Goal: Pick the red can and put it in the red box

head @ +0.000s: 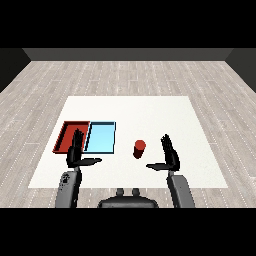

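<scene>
A small red cylindrical can (139, 148) stands upright on the flat white counter (150, 112), right of the shallow light blue tray (100, 137) and well apart from the shallow red tray (68, 136) beside it. The right hand (170, 153) hovers near the can, fingers straight, holding nothing. The left hand (76, 151), equally spread, overlaps the red tray's near edge.

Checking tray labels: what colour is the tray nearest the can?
Light blue tray, beside the red can; head view shows it.
</scene>
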Robot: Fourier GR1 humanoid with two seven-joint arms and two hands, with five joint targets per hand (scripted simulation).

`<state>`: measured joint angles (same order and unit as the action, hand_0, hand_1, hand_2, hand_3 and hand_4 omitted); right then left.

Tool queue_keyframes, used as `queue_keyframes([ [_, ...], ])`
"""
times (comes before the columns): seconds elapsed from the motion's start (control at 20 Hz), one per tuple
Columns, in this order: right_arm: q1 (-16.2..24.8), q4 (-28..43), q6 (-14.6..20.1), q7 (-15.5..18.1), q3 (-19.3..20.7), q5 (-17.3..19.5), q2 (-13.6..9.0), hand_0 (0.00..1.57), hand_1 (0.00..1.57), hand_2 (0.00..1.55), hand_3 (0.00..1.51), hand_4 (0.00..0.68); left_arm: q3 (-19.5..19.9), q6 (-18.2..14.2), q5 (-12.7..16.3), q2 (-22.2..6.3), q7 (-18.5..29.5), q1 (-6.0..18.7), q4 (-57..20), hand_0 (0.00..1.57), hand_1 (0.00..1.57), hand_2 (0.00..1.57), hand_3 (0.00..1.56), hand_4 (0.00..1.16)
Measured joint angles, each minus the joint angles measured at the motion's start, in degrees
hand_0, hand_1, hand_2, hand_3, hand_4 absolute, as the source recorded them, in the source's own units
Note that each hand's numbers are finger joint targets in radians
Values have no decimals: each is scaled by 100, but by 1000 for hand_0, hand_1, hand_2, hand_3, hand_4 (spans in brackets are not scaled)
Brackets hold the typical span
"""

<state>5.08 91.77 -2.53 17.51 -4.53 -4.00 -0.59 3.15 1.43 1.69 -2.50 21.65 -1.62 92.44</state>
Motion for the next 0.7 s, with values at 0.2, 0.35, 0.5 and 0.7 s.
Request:
queue_keyframes([
  [0.2,-236,-343,47,56,-28,-90,33,0,0,0,0,0,-33,-31,29,38,-112,-45,139,0,0,0,0,0],
  [0.35,-423,-614,129,92,-43,-230,46,0,0,0,0,0,19,-19,56,41,5,80,-101,0,0,0,0,0],
  [0.5,-648,-808,280,-2,-122,-350,53,0,0,0,0,0,20,34,102,28,21,20,-48,0,0,0,0,0],
  [0.7,-900,-1311,547,237,-372,-564,56,0,0,0,0,0,82,100,203,2,53,74,-109,0,0,0,0,0],
])
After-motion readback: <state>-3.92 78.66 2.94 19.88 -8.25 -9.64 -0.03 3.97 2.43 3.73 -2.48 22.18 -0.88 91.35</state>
